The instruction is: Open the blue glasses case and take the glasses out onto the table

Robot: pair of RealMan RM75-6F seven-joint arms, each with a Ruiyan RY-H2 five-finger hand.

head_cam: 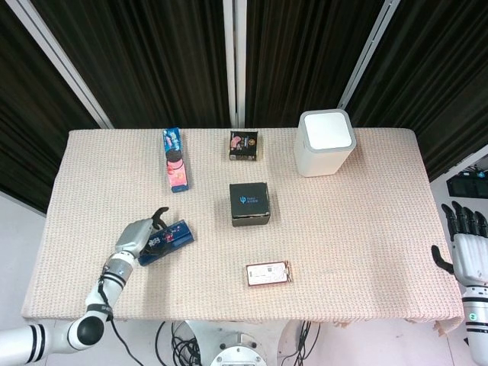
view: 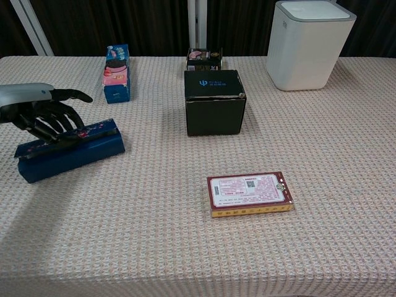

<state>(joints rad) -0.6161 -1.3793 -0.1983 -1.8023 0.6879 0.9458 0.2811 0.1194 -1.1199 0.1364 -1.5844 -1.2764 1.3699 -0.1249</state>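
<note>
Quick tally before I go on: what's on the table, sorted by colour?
Blue: 2, glasses case under the left hand, snack pack
Black: 2, large box, small box
White: 1, bin
Red: 1, flat box
Total: 6

One blue case (view: pixel 69 148) is lying on the table (view: pixel 346 185). One black box (view: pixel 214 101) is sitting there. One white bin (view: pixel 310 43), one red box (view: pixel 249 193), one cookie pack (view: pixel 116 73) and one small snack box (view: pixel 205 59) are sitting there too. Two hands (head_cam: pixel 141 238) (head_cam: pixel 467 245) are showing.

No legible txt; black box (view: pixel 214 101) has a blue logo, red card box (view: pixel 249 193) a QR code.
</note>
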